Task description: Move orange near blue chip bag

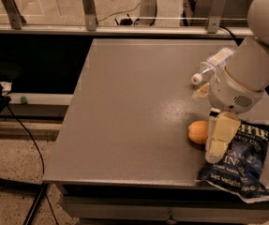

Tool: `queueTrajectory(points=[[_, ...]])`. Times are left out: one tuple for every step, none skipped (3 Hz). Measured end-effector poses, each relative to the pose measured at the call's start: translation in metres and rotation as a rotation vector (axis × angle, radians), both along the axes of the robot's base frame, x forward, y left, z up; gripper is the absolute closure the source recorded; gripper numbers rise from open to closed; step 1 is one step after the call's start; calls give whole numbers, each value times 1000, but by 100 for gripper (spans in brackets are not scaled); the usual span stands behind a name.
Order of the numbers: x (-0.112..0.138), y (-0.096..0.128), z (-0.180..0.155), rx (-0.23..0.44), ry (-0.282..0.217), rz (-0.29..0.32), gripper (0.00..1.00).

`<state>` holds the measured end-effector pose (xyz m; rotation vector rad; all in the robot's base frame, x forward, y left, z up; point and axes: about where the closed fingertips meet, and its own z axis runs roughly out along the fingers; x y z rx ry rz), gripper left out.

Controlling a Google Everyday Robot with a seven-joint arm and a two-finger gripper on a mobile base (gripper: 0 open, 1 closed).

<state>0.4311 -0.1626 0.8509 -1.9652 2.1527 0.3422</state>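
The orange (198,131) lies on the grey table (134,102) near the front right. It touches or nearly touches the left edge of the blue chip bag (241,165), which lies flat at the front right corner and hangs over the edge. My gripper (209,142) hangs from the white arm just right of the orange, above the bag's left side. It is open and holds nothing. One cream finger (220,136) shows beside the orange; the other is mostly hidden.
A clear plastic water bottle (213,64) lies on its side behind the arm at the right. The table's front edge is close below the bag. A metal railing (89,13) runs along the back. A black cable (26,130) lies on the floor at the left.
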Motion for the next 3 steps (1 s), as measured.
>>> queueTrajectory(points=[[13,4,42,87,-51,1,0],[26,-3,103,167,-127,-13,0],[33,-3,125,182,-183,-17,0]])
